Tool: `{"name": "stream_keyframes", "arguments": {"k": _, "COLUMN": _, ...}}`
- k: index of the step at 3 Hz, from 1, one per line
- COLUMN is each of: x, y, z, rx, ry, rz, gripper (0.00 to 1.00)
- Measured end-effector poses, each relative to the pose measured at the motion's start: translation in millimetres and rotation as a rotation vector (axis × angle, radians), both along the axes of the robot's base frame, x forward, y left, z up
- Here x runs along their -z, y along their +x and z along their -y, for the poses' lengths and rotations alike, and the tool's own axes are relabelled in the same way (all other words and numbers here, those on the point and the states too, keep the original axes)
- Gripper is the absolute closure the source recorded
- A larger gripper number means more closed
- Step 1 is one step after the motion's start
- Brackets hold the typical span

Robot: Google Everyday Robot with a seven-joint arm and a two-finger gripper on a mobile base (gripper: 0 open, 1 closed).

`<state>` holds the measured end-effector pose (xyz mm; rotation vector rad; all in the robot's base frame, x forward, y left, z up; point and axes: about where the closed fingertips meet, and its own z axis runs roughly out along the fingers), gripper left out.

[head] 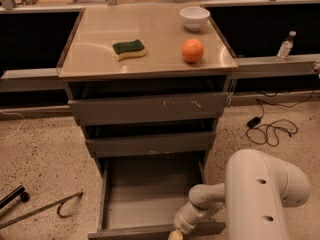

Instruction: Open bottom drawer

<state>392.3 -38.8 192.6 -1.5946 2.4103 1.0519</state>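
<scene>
The bottom drawer point(150, 196) of the grey metal cabinet stands pulled far out toward me, showing its plain grey tray; its front edge point(125, 232) runs along the frame's bottom. My gripper point(175, 235) is at that front edge, right of centre, at the end of the white arm point(260, 194); only its pale tip shows at the frame's bottom edge. Above the drawer are the mid-sized front point(150, 144) with a pale lower-edge mark and the tallest scratched front point(150, 109), both slightly out.
On the cabinet top point(100, 49) lie a green sponge point(128, 48), an orange point(192, 50) and a white bowl point(194, 18). A clear bottle point(285, 45) stands on the right ledge. Black cables point(270, 129) lie on the floor to the right; metal tools point(45, 209) lie to the left.
</scene>
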Motion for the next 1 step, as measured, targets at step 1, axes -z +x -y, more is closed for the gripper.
{"name": "stream_keyframes", "arguments": {"k": 1, "x": 0.0, "y": 0.0, "z": 0.0, "rx": 0.0, "ry": 0.0, "rz": 0.0, "gripper": 0.0}}
